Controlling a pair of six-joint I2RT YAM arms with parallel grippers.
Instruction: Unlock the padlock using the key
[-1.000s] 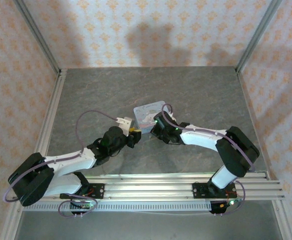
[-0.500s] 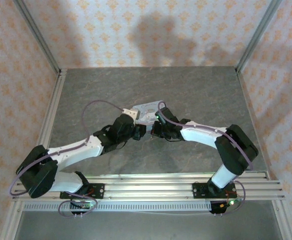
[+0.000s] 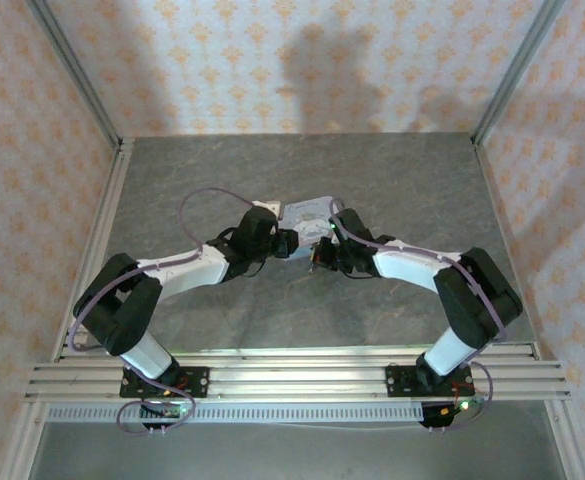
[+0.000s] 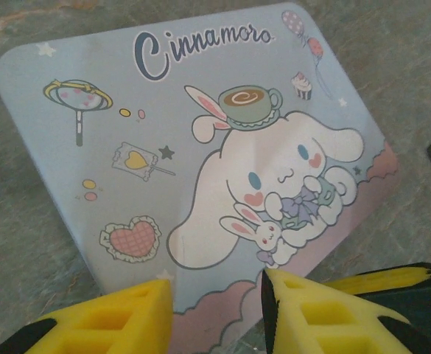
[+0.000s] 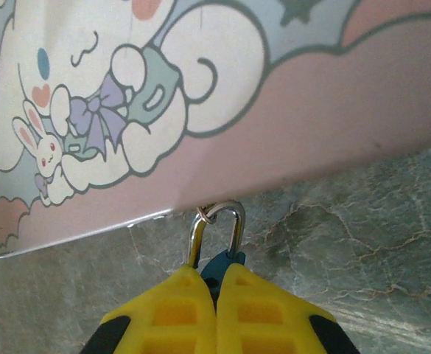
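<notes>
Padlock [image 5: 221, 263] nipped in right pincer [image 5: 216, 284], apparently touching tin [image 5: 289, 125] edge

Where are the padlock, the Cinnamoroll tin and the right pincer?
padlock [image 5: 240, 232], right wrist view, on its silver shackle's right leg.
Cinnamoroll tin [image 4: 53, 169], left wrist view, bare pale blue lid left of the character.
right pincer [image 5: 216, 279], right wrist view, between yellow fingertips shut on the padlock's blue body.

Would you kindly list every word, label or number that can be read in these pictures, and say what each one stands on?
"Cinnamoro": dark blue script along the top of the tin lid, left wrist view; any letters after it cannot be made out.
The same tin lid in the top external view: print too small to read.
The padlock, right wrist view: no marking can be read on it.
</notes>
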